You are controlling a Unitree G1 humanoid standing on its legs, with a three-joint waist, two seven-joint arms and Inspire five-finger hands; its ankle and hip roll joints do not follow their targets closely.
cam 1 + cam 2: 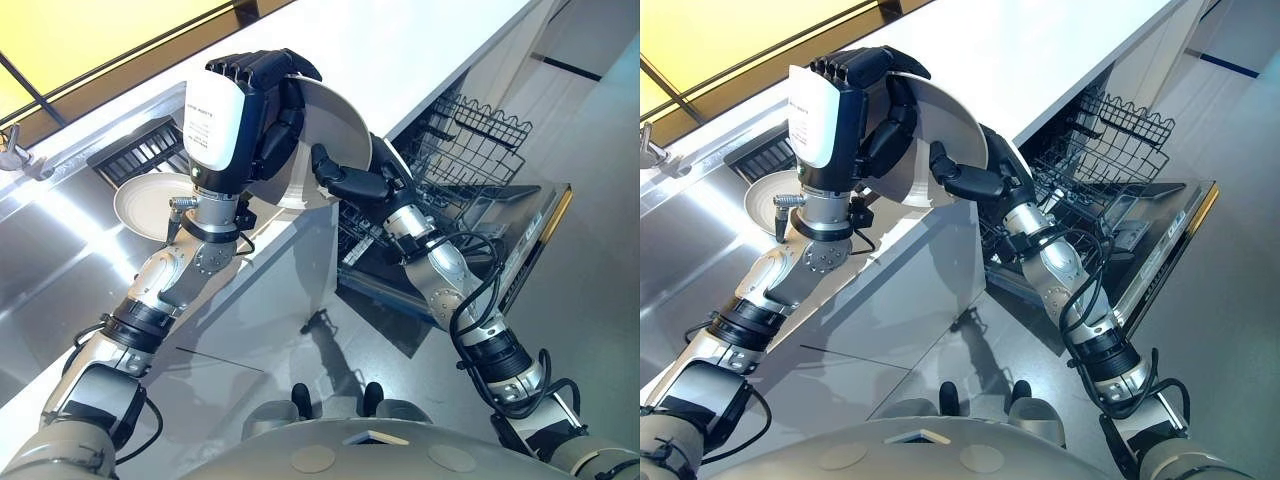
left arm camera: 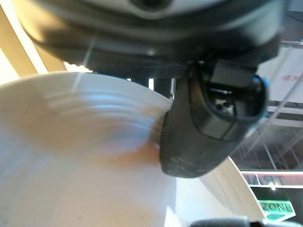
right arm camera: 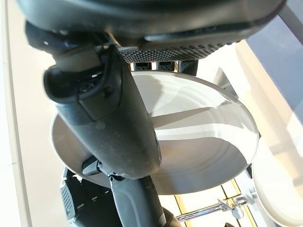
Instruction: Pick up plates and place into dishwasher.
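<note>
Near the upper middle of the left eye view, a white plate (image 1: 335, 125) is held up in the air between the two hands, tilted on edge above the corner of the white counter (image 1: 420, 50). The left hand (image 1: 265, 110) comes in from the lower left and covers the plate's left side, its dark fingers curled over the rim at the top; in the left wrist view its thumb (image 2: 208, 127) presses against the plate's ridged face, so this hand is gripping the plate. The right hand (image 1: 350, 180) reaches up from the lower right and meets the plate at its lower right edge; in the right wrist view its thumb (image 3: 113, 127) lies across the plate's face with fingers behind the rim, so it too is clamped on the plate. A second plate (image 1: 150, 205) lies flat at the left of the frame in the steel sink area (image 1: 60, 240), below and left of the raised plate and partly hidden by the left forearm. At the right of the frame the dishwasher (image 1: 530, 240) stands with its door folded down, and its wire rack (image 1: 470, 140) is pulled out, sitting just right of the right hand and below the counter's edge.
</note>
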